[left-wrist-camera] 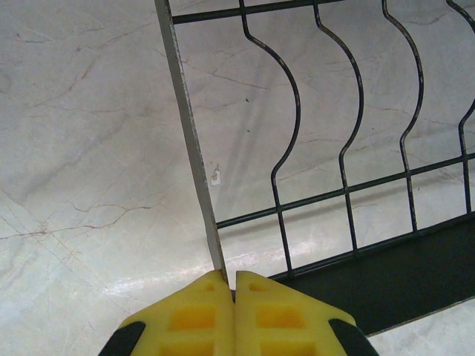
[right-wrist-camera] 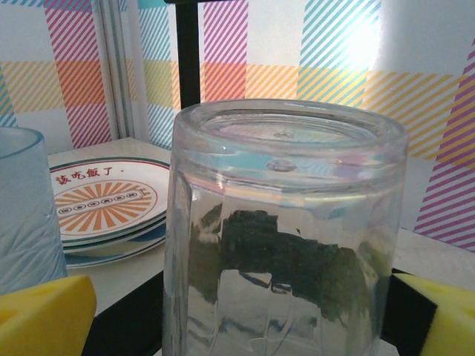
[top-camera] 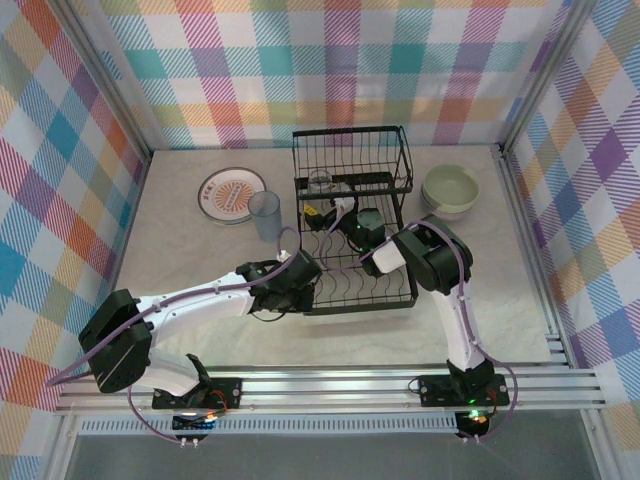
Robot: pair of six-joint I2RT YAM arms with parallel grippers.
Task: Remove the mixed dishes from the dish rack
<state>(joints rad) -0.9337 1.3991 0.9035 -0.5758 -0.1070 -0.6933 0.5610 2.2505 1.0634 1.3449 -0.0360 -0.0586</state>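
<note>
Both differ — left end effector (left-wrist-camera: 231, 282) closed, right end effector (right-wrist-camera: 241, 308) gaping astride half-cropped tumbler (right-wrist-camera: 286, 215).

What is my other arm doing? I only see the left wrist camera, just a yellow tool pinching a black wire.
Observer: The right tool is wide open on either side of a clear glass tumbler, which stands bottom-up in the dish rack.
Operator: Are any dishes out already?
Observer: Yes. A stack of plates, the top one orange-patterned, lies on the table left of the rack.
Operator: Anything on the other side?
Observer: Pale green bowls sit stacked on the table right of the rack.
</note>
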